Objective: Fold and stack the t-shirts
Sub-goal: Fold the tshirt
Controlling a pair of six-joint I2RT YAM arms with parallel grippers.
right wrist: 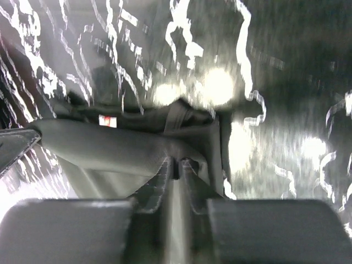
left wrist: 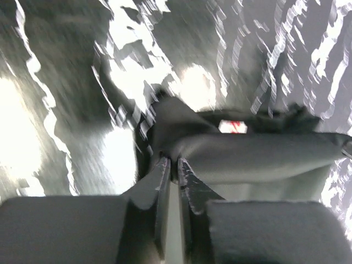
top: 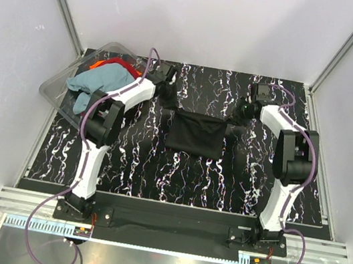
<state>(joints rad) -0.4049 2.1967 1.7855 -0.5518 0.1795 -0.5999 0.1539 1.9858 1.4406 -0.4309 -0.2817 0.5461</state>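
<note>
Top external: black t-shirt (top: 194,134) hangs pinched between left end effector (top: 169,104), right end effector (top: 235,127).

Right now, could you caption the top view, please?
The left hand and right hand hold the black t-shirt taut between them.

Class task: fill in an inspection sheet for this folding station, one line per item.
Surface: black white-veined mat
Job's things: black t-shirt stretched at mid-mat; teal t-shirt and red-orange t-shirt heaped far left
Clutter: clear plastic tub holding those two
End effectors: left end effector and right end effector each pinch the black t-shirt's top edge
Cables: purple cables run along both arms
Surroundings: white walls, metal frame rails
</note>
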